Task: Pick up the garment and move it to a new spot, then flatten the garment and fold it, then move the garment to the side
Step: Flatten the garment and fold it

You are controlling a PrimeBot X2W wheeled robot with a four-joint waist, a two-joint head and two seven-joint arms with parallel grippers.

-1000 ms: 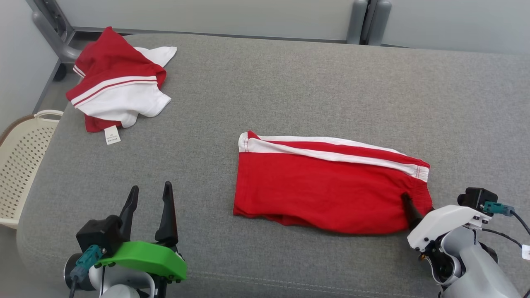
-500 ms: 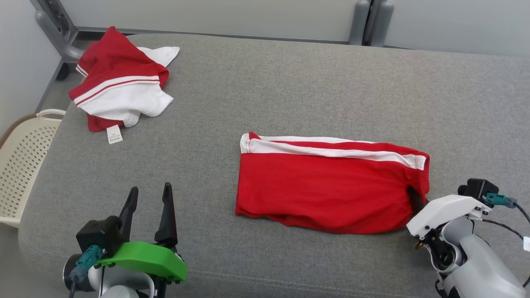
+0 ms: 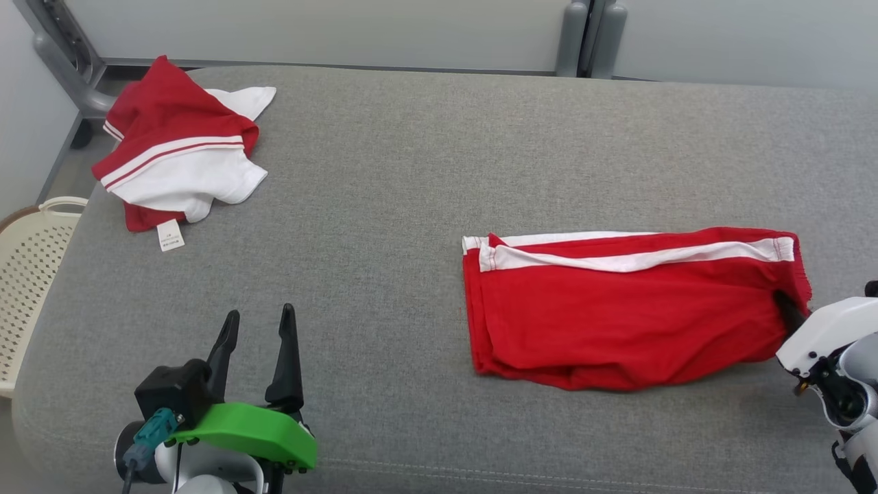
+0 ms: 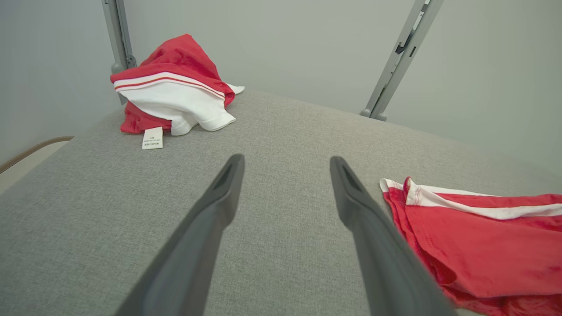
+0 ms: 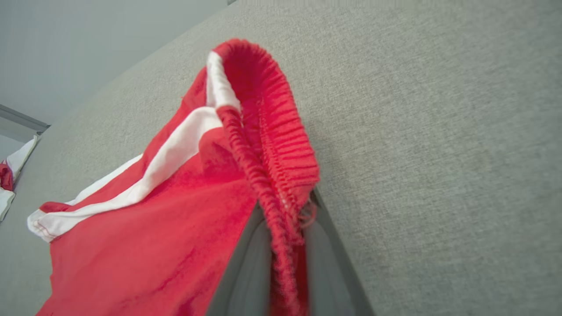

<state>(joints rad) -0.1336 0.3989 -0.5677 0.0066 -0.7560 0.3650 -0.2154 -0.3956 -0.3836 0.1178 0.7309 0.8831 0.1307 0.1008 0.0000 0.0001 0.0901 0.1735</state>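
Note:
The garment (image 3: 617, 309), red shorts with a white side stripe, lies folded on the grey cushion (image 3: 425, 171), right of centre. My right gripper (image 3: 789, 317) is shut on the garment's elastic waistband at its right end. In the right wrist view the ribbed waistband (image 5: 281, 145) is pinched between the two fingers (image 5: 246, 263). My left gripper (image 3: 259, 346) stands open over the cushion's front left, apart from the garment. In the left wrist view its fingers (image 4: 219, 206) are spread with bare cushion between them, and the garment (image 4: 478, 245) lies to their right.
A second red and white garment (image 3: 175, 154) is bunched at the cushion's far left corner, a white label hanging from it. A cream perforated basket (image 3: 27, 261) stands off the left edge. Grey metal posts (image 3: 583, 38) rise behind the cushion.
My right gripper closed on the waistband and dragged the garment to the right across the cushion. The head view shifted a little. The left gripper stayed open in place.

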